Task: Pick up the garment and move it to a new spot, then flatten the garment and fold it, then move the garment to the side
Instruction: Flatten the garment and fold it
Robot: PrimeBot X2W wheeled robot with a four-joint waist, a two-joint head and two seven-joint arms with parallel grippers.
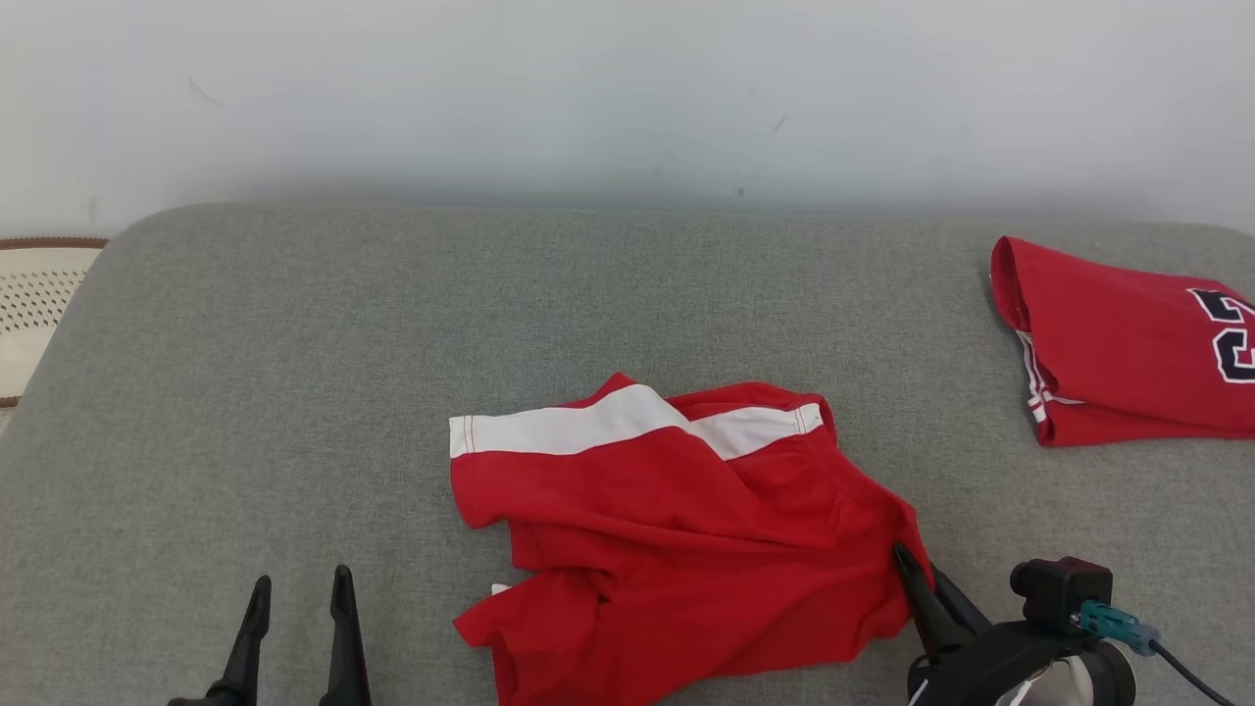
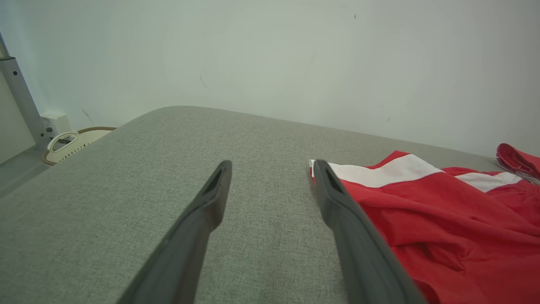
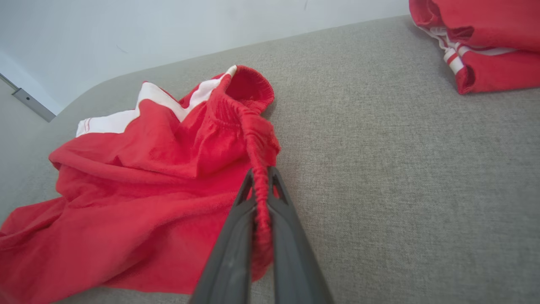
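Observation:
The garment [image 1: 677, 529] is a crumpled pair of red shorts with a white band, lying in the middle of the grey padded surface [image 1: 294, 392]; it also shows in the left wrist view [image 2: 443, 219] and the right wrist view [image 3: 139, 198]. My right gripper [image 1: 907, 561] is shut on the garment's elastic waistband at its right edge; the right wrist view shows the red band pinched between the two fingers [image 3: 260, 177]. My left gripper [image 1: 299, 586] stands open at the lower left, apart from the garment, with nothing between its fingers [image 2: 270, 169].
A second red garment [image 1: 1128, 343], folded, with dark numbers and striped trim, lies at the far right of the surface [image 3: 485, 46]. A cream perforated basket [image 1: 34, 304] sits off the left edge. A pale wall runs behind.

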